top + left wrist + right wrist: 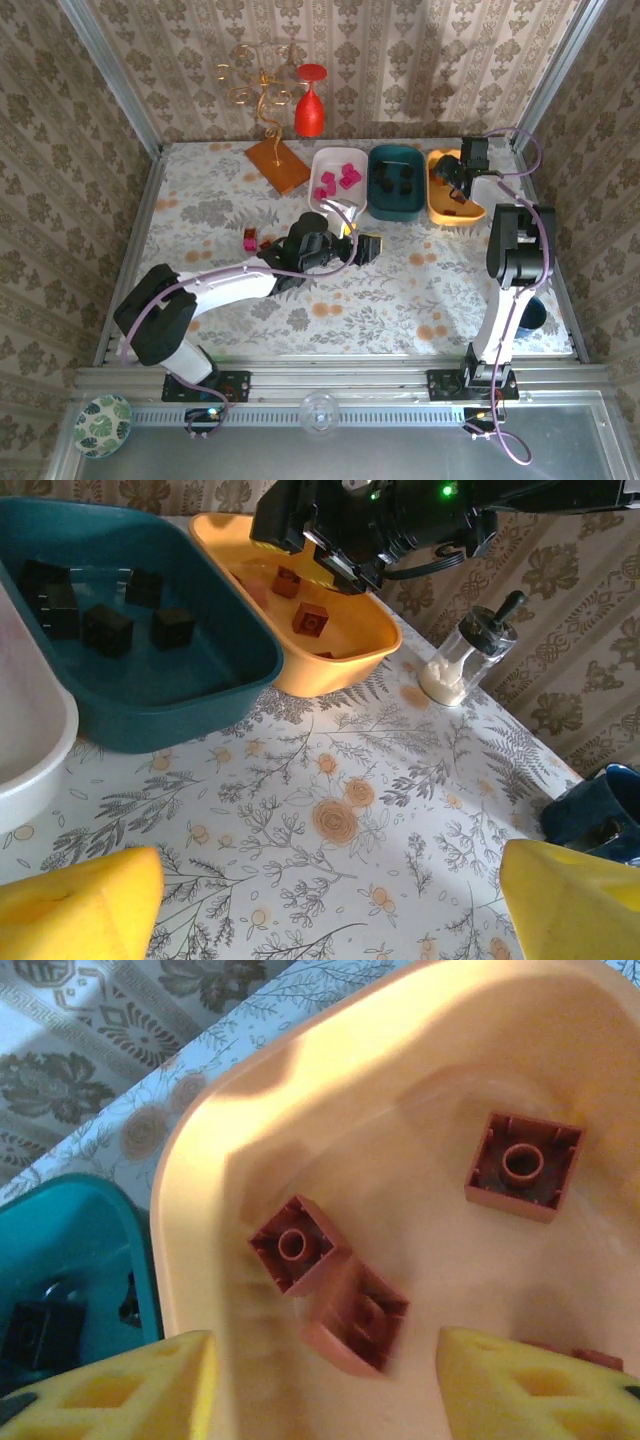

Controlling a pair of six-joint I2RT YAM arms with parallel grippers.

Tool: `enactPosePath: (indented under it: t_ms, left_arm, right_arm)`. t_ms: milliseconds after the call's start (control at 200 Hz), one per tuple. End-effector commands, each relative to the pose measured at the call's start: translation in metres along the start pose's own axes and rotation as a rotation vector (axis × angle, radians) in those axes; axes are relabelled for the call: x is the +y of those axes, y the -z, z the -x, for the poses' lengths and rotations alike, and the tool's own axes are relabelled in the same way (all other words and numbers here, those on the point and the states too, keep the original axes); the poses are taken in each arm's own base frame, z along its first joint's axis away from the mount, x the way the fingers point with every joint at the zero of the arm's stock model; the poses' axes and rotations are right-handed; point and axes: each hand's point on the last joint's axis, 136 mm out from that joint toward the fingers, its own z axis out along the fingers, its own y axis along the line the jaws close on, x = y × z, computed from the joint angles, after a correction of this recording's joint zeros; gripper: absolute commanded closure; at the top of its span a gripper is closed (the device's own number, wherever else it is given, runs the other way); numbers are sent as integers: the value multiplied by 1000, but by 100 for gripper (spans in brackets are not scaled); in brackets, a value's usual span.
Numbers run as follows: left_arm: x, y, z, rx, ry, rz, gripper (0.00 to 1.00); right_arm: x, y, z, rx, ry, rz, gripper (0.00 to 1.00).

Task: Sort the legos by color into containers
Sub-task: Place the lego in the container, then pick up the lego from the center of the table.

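Three trays stand in a row at the back: white (pixel 325 160) with pink legos (pixel 340 180), dark teal (pixel 378 205) with black legos (pixel 107 628), orange-yellow (pixel 440 205) with brown legos (pixel 523 1165). My right gripper (pixel 325 1390) hangs open just over the orange-yellow tray (pixel 220 1160). A blurred brown lego (pixel 360 1318) lies between its fingers, touching neither, next to another brown lego (pixel 295 1243). My left gripper (pixel 335 900) is open and empty over the bare tablecloth in front of the teal tray (pixel 200 705). A pink lego (pixel 249 239) and a brown one (pixel 266 243) sit loose on the table left of it.
A flat orange-brown tile (pixel 277 164), a red wine glass (pixel 310 105) and a gold candle holder (pixel 262 85) stand at the back left. A small clear jar (pixel 462 658) is right of the orange-yellow tray. A dark blue cup (pixel 530 315) sits by the right arm.
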Motion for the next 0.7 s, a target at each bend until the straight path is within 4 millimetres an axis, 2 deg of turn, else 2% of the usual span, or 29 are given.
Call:
enactPosePath:
  t_ms: [0, 45, 95, 145, 235, 350, 430, 450, 545, 605, 695]
  left_arm:
    - [13, 13, 6, 13, -59, 49, 10]
    - [25, 23, 10, 11, -51, 78, 10]
    - [41, 36, 13, 10, -33, 109, 10]
    - [57, 52, 15, 9, -15, 146, 9]
    - [92, 87, 12, 7, 27, 244, 9]
    - [134, 135, -1, -9, 101, 372, 8]
    - [152, 164, -13, -22, 140, 444, 8]
    - [163, 175, -13, -39, 158, 483, 8]
    - [178, 203, -27, -74, 210, 553, 7]
    - [185, 216, -37, -90, 250, 585, 7]
    - [188, 227, -51, -100, 295, 598, 7]
  right_arm:
    - [28, 53, 13, -78, 67, 63, 28]
    - [42, 71, 8, -93, 107, 99, 22]
    - [58, 90, -3, -95, 163, 141, 20]
    - [79, 108, -22, -85, 231, 192, 19]
    - [109, 136, -68, -62, 371, 264, 17]
    - [146, 160, -133, -12, 503, 382, 14]
    - [177, 174, -188, 55, 589, 478, 13]
    - [184, 176, -202, 74, 610, 499, 13]
    - [217, 192, -268, 153, 718, 599, 12]
    - [229, 197, -305, 192, 796, 625, 11]
    - [230, 194, -348, 244, 901, 621, 10]
